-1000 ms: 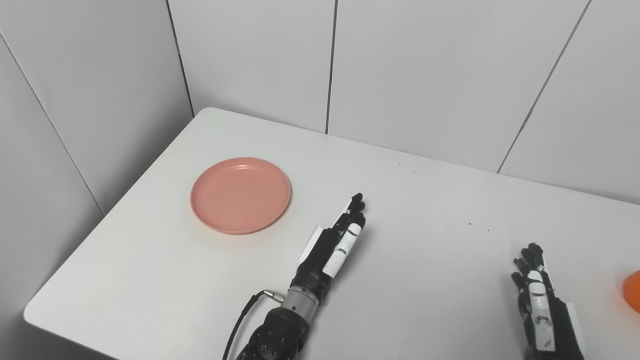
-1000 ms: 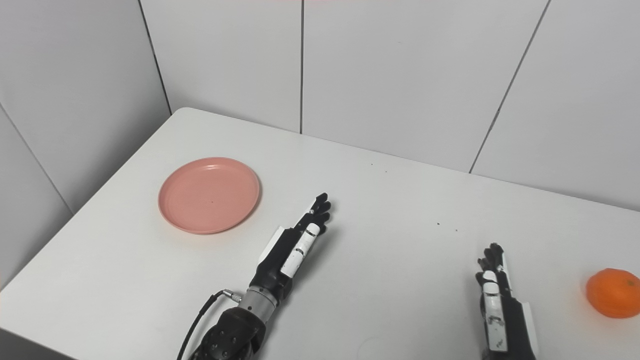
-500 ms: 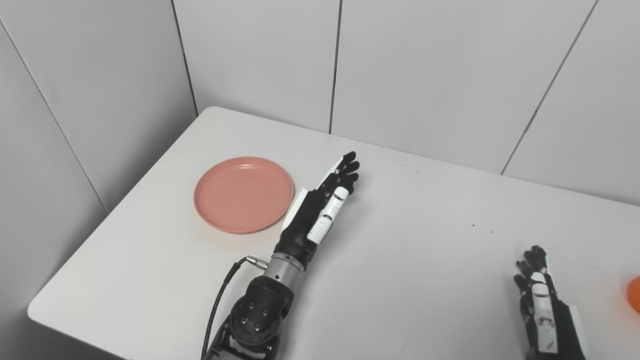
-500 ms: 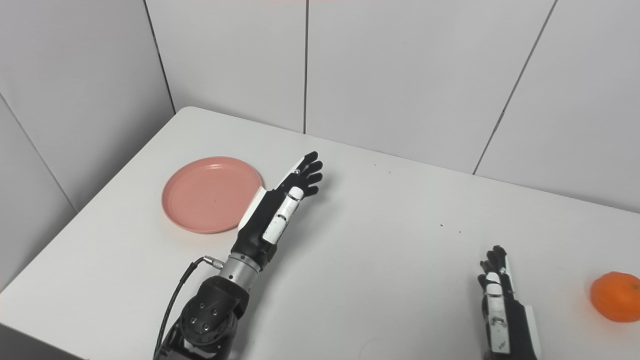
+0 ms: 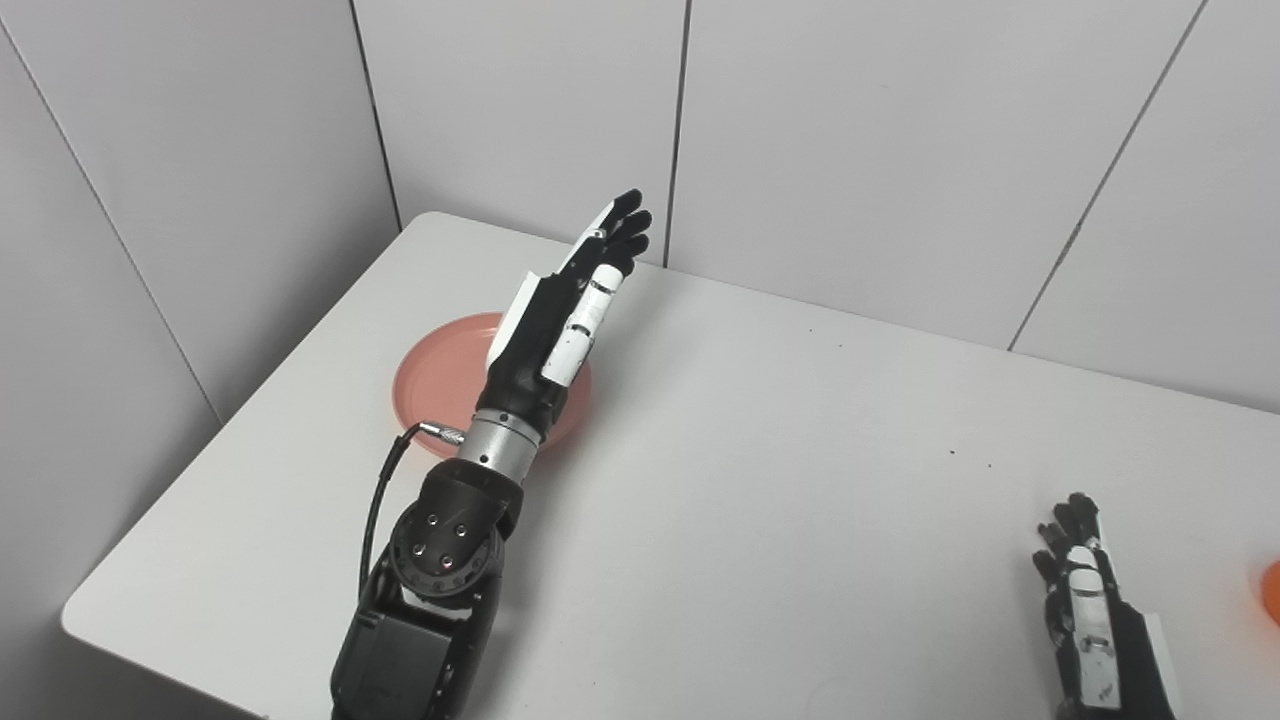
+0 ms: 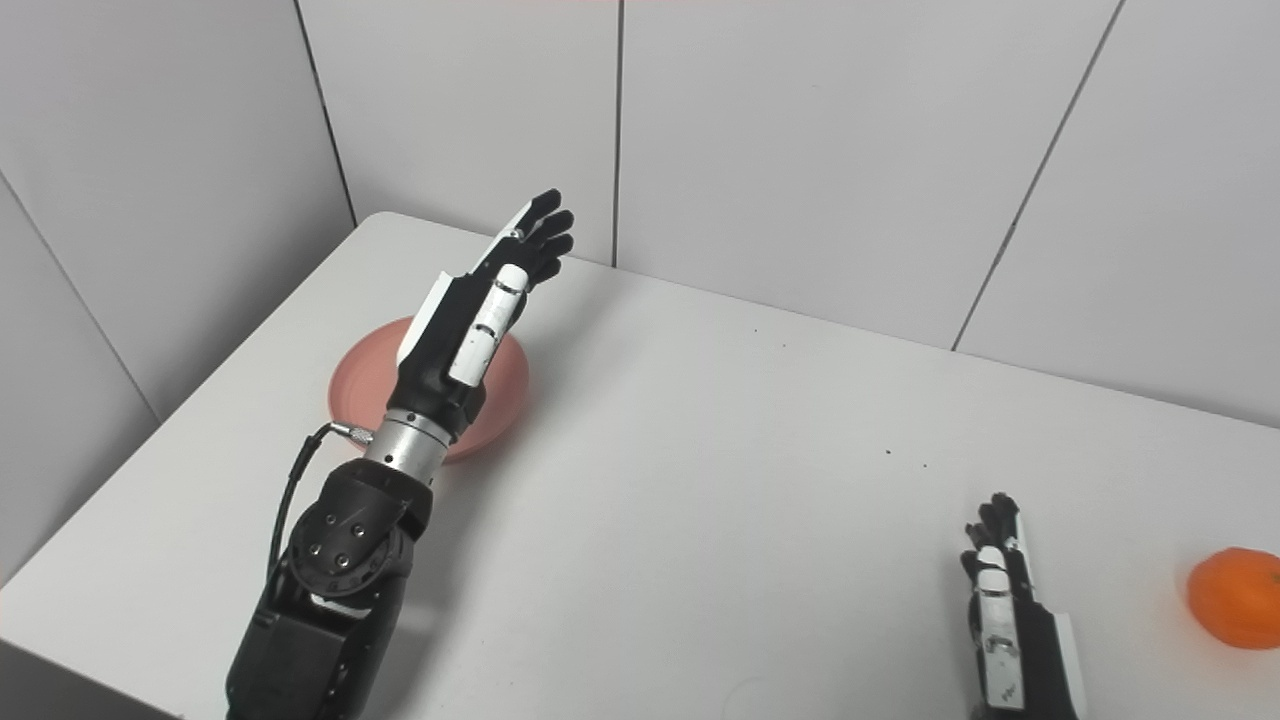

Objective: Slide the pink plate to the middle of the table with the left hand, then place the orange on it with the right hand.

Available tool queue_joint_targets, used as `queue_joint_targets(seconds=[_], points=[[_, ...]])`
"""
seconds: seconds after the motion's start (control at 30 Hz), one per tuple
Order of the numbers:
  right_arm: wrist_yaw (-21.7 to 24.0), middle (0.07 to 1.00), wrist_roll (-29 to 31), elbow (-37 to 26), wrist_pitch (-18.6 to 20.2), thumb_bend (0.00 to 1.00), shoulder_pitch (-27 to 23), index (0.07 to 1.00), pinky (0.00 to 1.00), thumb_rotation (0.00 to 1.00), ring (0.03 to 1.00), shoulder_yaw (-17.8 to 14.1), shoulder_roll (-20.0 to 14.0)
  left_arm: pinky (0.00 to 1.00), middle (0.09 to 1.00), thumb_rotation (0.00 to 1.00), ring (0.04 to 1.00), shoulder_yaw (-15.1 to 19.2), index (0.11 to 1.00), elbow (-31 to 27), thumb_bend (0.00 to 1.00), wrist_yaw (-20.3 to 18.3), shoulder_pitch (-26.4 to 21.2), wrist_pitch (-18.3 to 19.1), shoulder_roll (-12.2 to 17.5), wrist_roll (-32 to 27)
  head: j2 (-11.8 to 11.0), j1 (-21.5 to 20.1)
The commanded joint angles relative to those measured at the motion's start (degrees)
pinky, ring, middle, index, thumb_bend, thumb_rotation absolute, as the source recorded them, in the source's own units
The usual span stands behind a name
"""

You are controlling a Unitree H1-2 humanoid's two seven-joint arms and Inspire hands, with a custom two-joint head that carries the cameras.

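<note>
- The pink plate [image 6: 372, 372] lies flat near the table's [image 6: 700, 520] left edge, well short of the middle; much of it is hidden behind the arm that crosses in front of it.
- The left hand [image 6: 470, 320] hangs raised above the plate's right side, fingers [image 6: 545, 235] straight and held close together, holding nothing, pointing away from the robot toward the back wall [image 6: 800, 150]. No contact with the plate can be made out.
- The relation that counts: the plate sits below and to the left of this hand, while the table's middle lies off to the right. To push the plate that way, the hand most likely has to come down on the plate or behind its far left rim.
- A round plate has no long axis, so any push direction should serve.
- The right hand [image 6: 1005, 600] rests low at the bottom right, fingers extended and close together, empty.
- The orange [image 6: 1235, 598] sits on the table just to the right of that hand, apart from it, and well away from the plate; the right hand is plainly the nearer one.
</note>
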Motion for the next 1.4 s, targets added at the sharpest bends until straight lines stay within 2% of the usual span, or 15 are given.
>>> queue_joint_targets(seconds=[0.0,0.13,0.33,0.47,0.63,0.8,0.9,1.07,1.37], points=[[-0.5,1.000,0.1,-1.3,0.7,0.05,-0.8,1.000,1.00,1.00,1.000,-0.2,0.3,0.94,0.929,1.00,0.916,1.6,0.917,-0.2,0.47,0.2,-3.0,-1.1,1.8,-1.4,0.0,0.1],[-0.5,1.000,0.3,-1.6,1.0,0.04,-0.8,1.000,1.00,1.00,1.000,-0.2,0.4,0.93,0.928,0.99,0.921,4.8,0.913,1.1,0.48,0.5,-4.5,-0.3,3.5,-3.9,0.0,0.3],[-0.6,1.000,0.5,-2.4,1.9,0.05,-0.5,1.000,1.00,1.00,1.000,0.0,0.3,0.92,0.930,1.00,0.916,8.6,0.906,3.0,0.41,1.3,-6.1,1.0,6.3,-4.9,-0.1,0.5],[-0.8,1.000,0.3,-2.1,1.5,0.04,-0.5,1.000,1.00,1.00,1.000,0.0,0.3,0.93,0.929,1.00,0.915,10.7,0.901,4.7,0.41,0.9,-6.5,0.9,8.3,-6.5,-0.2,0.6],[-0.5,1.000,0.8,-2.3,1.1,0.03,-0.4,1.000,1.00,1.00,1.000,0.0,0.2,0.90,0.923,1.00,0.912,13.2,0.908,7.6,0.36,1.6,-6.9,2.0,9.7,-8.8,-0.3,0.7],[-0.7,1.000,0.6,-2.3,1.4,0.02,-0.4,1.000,1.00,1.00,1.000,0.0,0.2,0.92,0.932,1.00,0.930,16.0,0.916,12.3,0.36,0.6,-7.2,1.2,11.5,-13.4,-0.4,0.9],[-0.3,1.000,0.9,-1.3,0.0,0.02,-0.6,1.000,1.00,1.00,1.000,-0.1,-0.1,0.93,0.941,1.00,0.938,16.9,0.923,13.4,0.34,0.2,-6.8,1.5,12.4,-15.3,-0.4,0.9],[-0.6,1.000,0.8,-1.7,0.8,0.04,-0.5,1.000,1.00,1.00,1.000,-0.1,0.0,0.93,0.933,1.00,0.931,17.6,0.920,14.7,0.32,0.3,-6.1,2.4,13.5,-17.0,-0.4,0.9],[-0.3,1.000,1.6,-2.1,1.4,0.01,-0.7,1.000,1.00,1.00,1.000,-0.2,-0.4,0.90,0.914,1.00,0.913,17.8,0.902,19.0,0.32,-1.1,-4.8,0.7,15.1,-18.3,-0.5,1.3]])
